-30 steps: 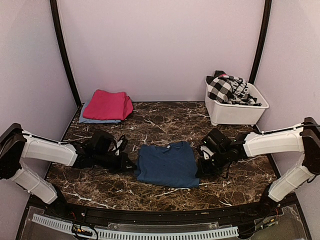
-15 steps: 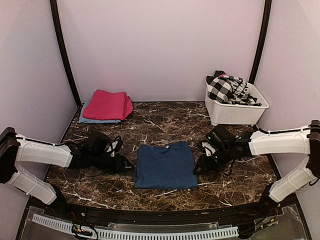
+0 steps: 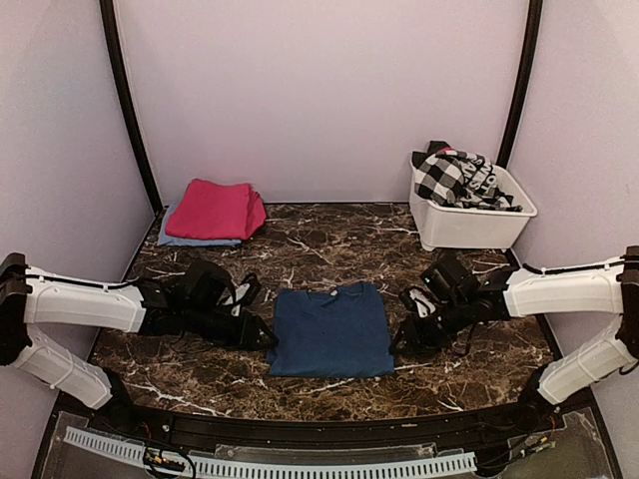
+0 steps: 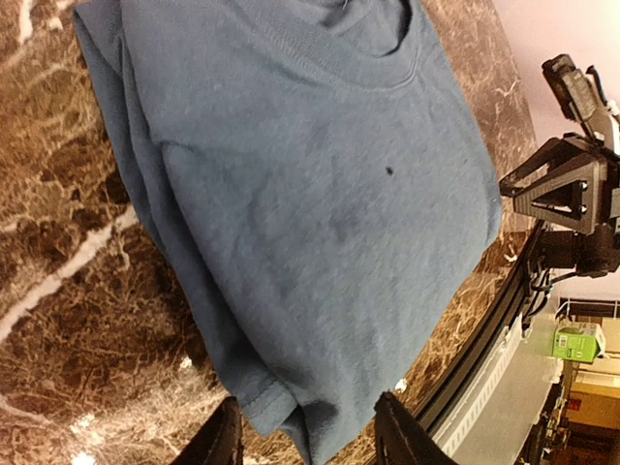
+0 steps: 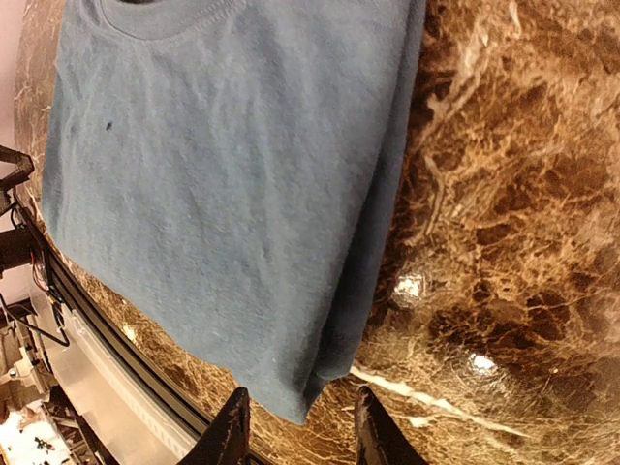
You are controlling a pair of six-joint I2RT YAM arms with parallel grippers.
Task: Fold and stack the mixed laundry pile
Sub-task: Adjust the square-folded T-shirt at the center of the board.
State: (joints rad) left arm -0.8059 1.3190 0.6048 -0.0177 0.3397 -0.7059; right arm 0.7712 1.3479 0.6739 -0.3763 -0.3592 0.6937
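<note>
A folded navy-blue shirt [image 3: 329, 329] lies flat in the middle of the marble table [image 3: 329, 249], collar toward the back. My left gripper [image 3: 262, 337] sits at its near-left corner. In the left wrist view that gripper [image 4: 310, 448] is open, and the shirt [image 4: 300, 194] has its corner lying loose between the fingertips [image 4: 219, 441]. My right gripper [image 3: 401, 334] sits at the near-right corner, also open [image 5: 300, 436], with the shirt's [image 5: 223, 184] corner just ahead of its fingertips [image 5: 233, 431]. The rest of the laundry pile, with a black-and-white checked garment [image 3: 447, 178] on top, fills the tub.
At the back left a folded magenta-pink cloth [image 3: 215, 210] rests on a light-blue piece [image 3: 182, 239]. The white plastic tub [image 3: 469, 226] stands at the back right. The table's black front rail [image 3: 319, 431] runs close below the shirt. The right gripper's frame [image 4: 572, 184] shows in the left wrist view.
Both grippers opened and let go of the shirt's near corners. The shirt settled flat and squarer on the table. The left gripper edged right toward the shirt.
</note>
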